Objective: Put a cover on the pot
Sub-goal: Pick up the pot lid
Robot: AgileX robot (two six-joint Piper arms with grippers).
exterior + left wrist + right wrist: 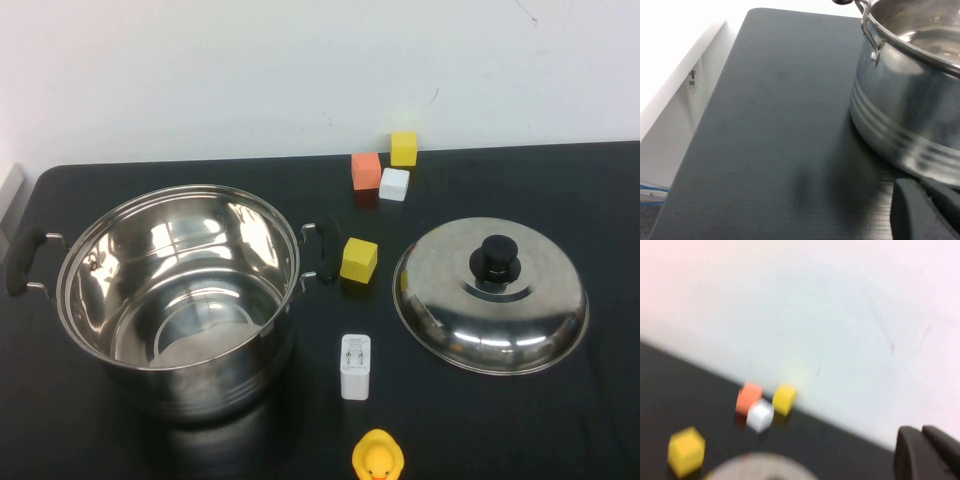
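The pot (178, 300) stands upright and uncovered on the left half of the black table (560, 190), its black handles at 9 and 3 o'clock. The lid (490, 296) lies knob-up on the table at 3 o'clock from the pot, well apart from it.

Between pot and lid sits a yellow cube (358, 260), just beside the pot's right handle. A white charger (355, 366) lies at 6 o'clock from that cube, and a yellow duck (378, 458) sits at the near table edge. At 12 o'clock from the cube, near the wall, an orange cube (366, 170), a white cube (394, 184) and a second yellow cube (403, 148) form a cluster.

Neither arm appears in the high view. The left gripper (925, 210) is seen only as a dark finger part low over the table beside the pot wall; its fingers are closed. The right gripper (927, 455) is raised above the lid's side of the table, apparently facing the wall; the view is blurred and the gripper's fingers are closed.
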